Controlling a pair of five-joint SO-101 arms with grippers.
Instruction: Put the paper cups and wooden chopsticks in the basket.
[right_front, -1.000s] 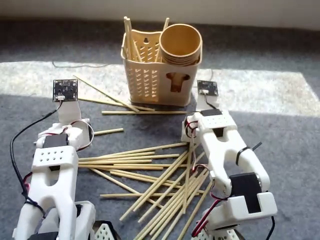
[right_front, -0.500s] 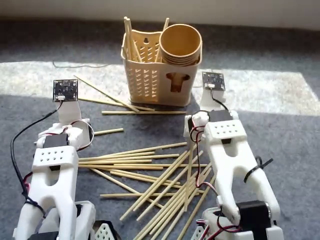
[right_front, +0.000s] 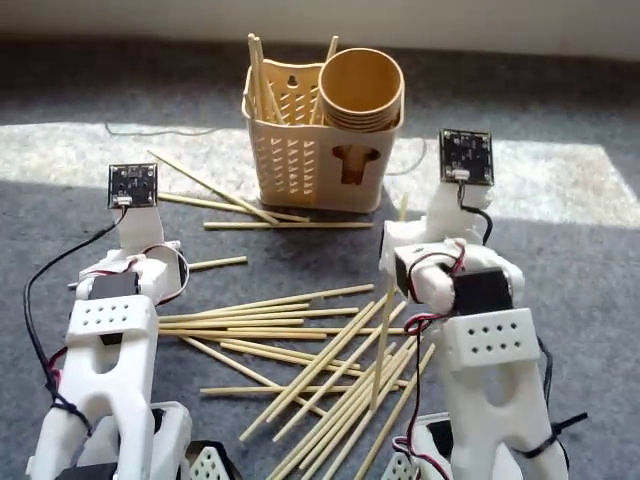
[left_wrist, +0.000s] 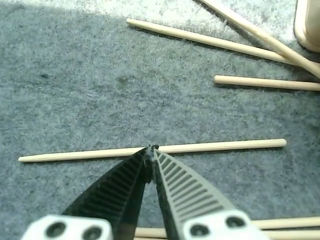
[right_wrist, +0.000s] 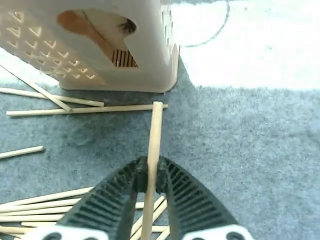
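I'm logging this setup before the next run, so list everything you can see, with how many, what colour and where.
basket: one, cream, far middle of the carpet
paper cups: one nested stack, number unclear, brown, in the basket
chopsticks in the basket: a few, pale wood, standing beside the cups
loose chopsticks: many, pale wood, scattered between the arms and before the basket
held chopstick: one, pale wood, in the right gripper
carpet: one, grey, under everything
cord: one, thin, dark, beyond the basket
left gripper: one, black, shut, tips at a lying chopstick
right gripper: one, black, shut on the held chopstick
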